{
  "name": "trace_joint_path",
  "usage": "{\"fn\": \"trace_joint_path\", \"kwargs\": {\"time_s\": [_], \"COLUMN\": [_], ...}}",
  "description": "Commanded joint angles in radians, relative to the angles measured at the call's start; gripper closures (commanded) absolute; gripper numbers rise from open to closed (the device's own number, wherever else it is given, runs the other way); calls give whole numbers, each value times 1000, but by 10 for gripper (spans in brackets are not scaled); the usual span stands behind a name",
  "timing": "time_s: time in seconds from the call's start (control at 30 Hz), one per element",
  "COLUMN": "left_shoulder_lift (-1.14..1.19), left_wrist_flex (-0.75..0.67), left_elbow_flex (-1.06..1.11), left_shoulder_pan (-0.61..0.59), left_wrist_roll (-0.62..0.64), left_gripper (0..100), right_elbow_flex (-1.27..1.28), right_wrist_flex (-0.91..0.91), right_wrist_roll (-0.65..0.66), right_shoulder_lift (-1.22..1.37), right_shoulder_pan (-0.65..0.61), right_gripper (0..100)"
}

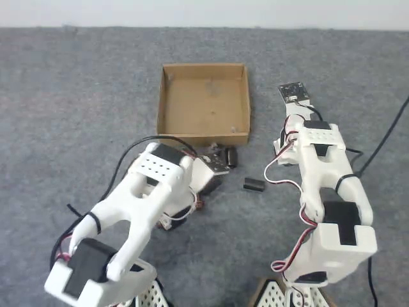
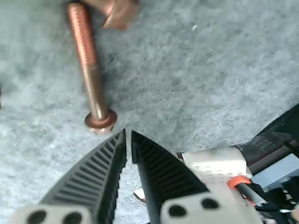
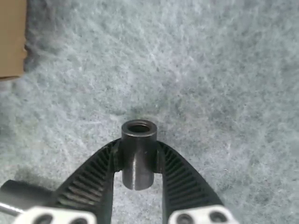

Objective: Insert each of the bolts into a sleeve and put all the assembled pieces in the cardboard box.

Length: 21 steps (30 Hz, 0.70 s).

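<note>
A copper bolt (image 2: 90, 70) lies on the grey carpet with its flanged head (image 2: 100, 122) just ahead of my left gripper (image 2: 128, 135), which is shut with nothing between its ribbed fingers. A second copper bolt head (image 2: 119, 11) lies past the first bolt's threaded end. My right gripper (image 3: 138, 147) is shut on a black sleeve (image 3: 138, 154), held with its bore facing up, just above the carpet. Another black sleeve (image 1: 254, 185) lies loose between the two arms. The cardboard box (image 1: 167, 102) stands open beyond them.
A corner of the box (image 3: 11, 39) stands off to one side of the held sleeve. A dark rounded object (image 3: 18, 190) lies beside the right gripper's finger. A small black part (image 1: 231, 157) sits at the box's front wall. Cables trail from both arms.
</note>
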Motion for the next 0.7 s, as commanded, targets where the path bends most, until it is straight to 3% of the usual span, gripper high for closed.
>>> {"fn": "trace_joint_path", "kwargs": {"time_s": [0.0,0.2,0.47,0.67], "left_shoulder_lift": [2,-5,-5,-5], "left_wrist_flex": [-137,-321,-465,-468], "left_elbow_flex": [64,196,237,228], "left_shoulder_pan": [91,86,-137,-175], "left_wrist_roll": [-14,35,106,107], "left_gripper": [989,989,989,989], "right_elbow_flex": [-9,-9,-8,-6], "right_wrist_flex": [-13,-15,-28,-27], "right_wrist_roll": [14,14,14,14], "right_shoulder_lift": [-7,-7,-7,-7], "right_shoulder_pan": [-4,-4,-4,-4], "right_gripper": [993,993,993,993]}}
